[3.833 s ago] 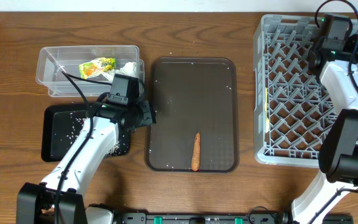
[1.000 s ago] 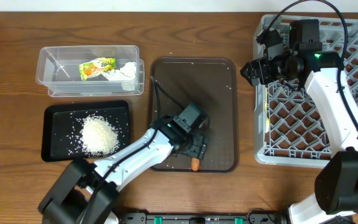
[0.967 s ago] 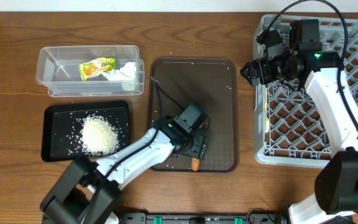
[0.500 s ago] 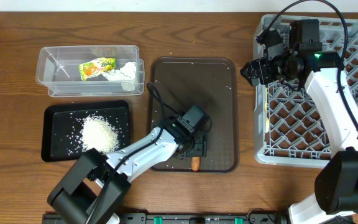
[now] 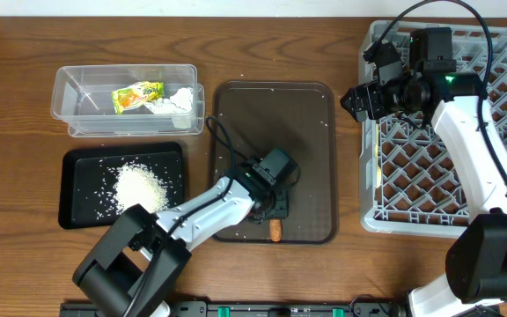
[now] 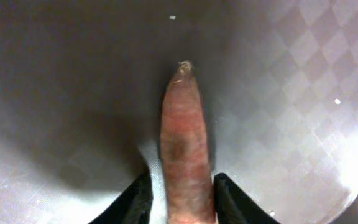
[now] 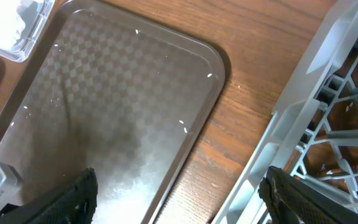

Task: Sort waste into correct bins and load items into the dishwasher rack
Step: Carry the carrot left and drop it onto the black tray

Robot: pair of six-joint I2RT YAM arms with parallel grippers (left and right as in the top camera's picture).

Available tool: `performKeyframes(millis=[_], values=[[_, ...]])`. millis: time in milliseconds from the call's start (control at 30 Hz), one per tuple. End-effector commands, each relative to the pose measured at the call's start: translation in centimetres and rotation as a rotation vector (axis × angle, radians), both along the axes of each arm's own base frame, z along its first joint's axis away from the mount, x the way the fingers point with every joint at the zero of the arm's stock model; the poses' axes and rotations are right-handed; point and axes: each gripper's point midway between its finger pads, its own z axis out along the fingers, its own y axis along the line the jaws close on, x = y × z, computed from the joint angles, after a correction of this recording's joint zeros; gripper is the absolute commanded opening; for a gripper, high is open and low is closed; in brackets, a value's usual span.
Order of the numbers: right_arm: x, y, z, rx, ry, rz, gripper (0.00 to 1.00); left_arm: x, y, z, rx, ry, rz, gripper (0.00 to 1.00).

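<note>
Carrot stick [image 6: 185, 149] lies on the dark brown serving tray [image 5: 306, 132], near that tray's lower edge, in the lower middle of the overhead frame. In the left wrist view its pointed tip aims toward the top of the frame. Its thicker end sits between the two black fingers [image 6: 132, 202] of the left claw [image 6: 184, 205]. The fingers stand on both sides of it, but the claw is not yet clenched on the carrot, which rests on the tray. A few loose white rice grains [image 6: 172, 17] dot the tray around it.

At the upper left of the overhead frame stands the clear plastic tub [image 5: 69, 97]. It holds the yellow-green wrapper [image 5: 137, 95] and, just beside it, the crumpled white tissue [image 5: 181, 99]. Below the tub lies the black tray [image 5: 73, 216] with a heap of rice [image 5: 139, 189] and scattered grains.

The grey dishwasher rack [image 5: 394, 176] fills the right side of the wooden surface [image 5: 16, 132]. The right claw [image 7: 185, 199] hangs over the gap between the brown tray's upper right corner and the rack's edge. Its fingers are spread wide and it grips nothing.
</note>
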Motion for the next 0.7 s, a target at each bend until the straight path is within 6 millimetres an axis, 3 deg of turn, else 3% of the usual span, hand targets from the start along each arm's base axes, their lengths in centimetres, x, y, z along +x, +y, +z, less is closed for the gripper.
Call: performKeyframes(millis=[0,533,667], values=[[-0.1,0.4,-0.2,0.016,0.017,-0.001,0.84,0.2,1.2,-1.0,0.043,0.023,0.044,0.31],[-0.1,0.4,-0.3,0.016,0.017,-0.001,0.84,2.0,3.5,-1.0,0.041,0.042,0.171,0.21],[-0.1,0.4,-0.3,0.016,0.017,-0.001,0.84,2.3,3.5,-0.9,0.037,0.032,0.176,0.09]])
